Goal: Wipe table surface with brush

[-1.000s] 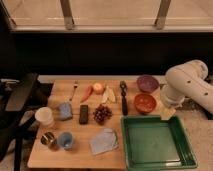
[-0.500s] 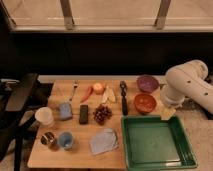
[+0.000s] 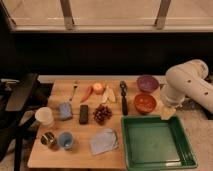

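Pincer (image 3: 168, 112) hangs beside red bowl (image 3: 145, 102), apart from brush (image 3: 123, 97).

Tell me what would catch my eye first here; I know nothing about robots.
Probably the bulky white robot arm curving in from the right, with its gripper hanging by the far right corner of the big green tray, beside the red bowl. Next comes the wooden table surface, crowded with small things laid in rows. The long black brush lies untouched near its middle, just left of the red bowl.
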You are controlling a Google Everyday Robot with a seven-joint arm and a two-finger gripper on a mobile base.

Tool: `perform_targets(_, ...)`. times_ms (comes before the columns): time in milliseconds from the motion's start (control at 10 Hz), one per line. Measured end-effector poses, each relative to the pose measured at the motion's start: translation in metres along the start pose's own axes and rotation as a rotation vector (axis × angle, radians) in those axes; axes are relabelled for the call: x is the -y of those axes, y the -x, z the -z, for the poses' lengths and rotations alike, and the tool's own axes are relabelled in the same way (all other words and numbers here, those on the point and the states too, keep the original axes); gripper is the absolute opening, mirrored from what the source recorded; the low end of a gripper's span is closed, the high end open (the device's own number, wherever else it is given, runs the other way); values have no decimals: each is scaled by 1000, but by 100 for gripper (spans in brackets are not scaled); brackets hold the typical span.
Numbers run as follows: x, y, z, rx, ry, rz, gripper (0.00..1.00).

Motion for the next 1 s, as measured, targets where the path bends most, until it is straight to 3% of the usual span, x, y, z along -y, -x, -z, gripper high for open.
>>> perform_targets(400, 36, 49, 2, 144, 32, -56, 65)
perform_targets(600, 50, 84, 0, 168, 27, -126, 65)
perform_targets(700, 57, 90, -3, 167, 15, -180, 65)
perform_targets(800, 61, 96, -7, 168, -1, -291, 65)
perform_targets(1000, 63, 104, -10, 152, -58, -409, 65)
